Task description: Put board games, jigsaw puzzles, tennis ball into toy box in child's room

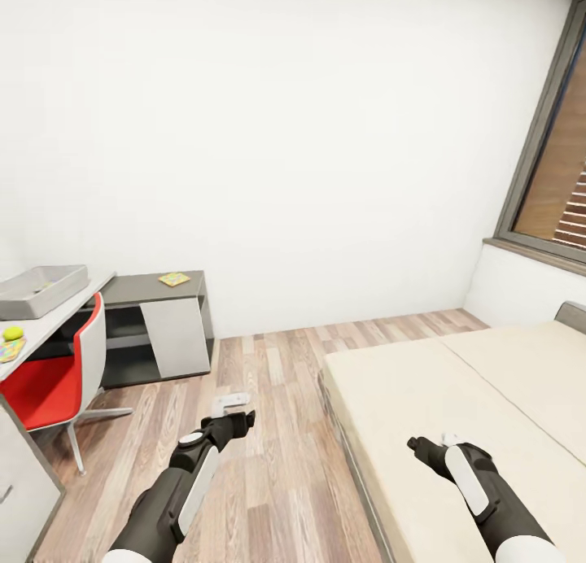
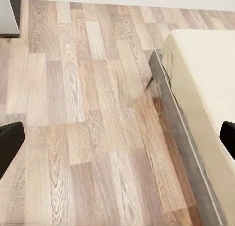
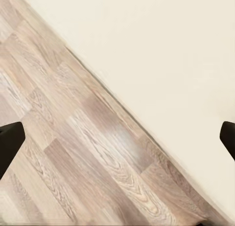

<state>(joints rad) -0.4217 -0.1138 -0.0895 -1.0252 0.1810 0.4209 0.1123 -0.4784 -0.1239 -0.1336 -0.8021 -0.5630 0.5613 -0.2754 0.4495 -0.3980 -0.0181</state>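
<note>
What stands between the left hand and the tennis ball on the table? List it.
The red chair stands between them. The left hand hangs over bare wood floor, and the tennis ball lies on the white table beyond that chair, near the grey toy box. The ball itself lies uncovered.

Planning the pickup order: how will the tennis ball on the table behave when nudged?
The tennis ball is round, so it will likely roll. It sits near the table's edge, so a push could send it off. It looks small, probably light.
</note>
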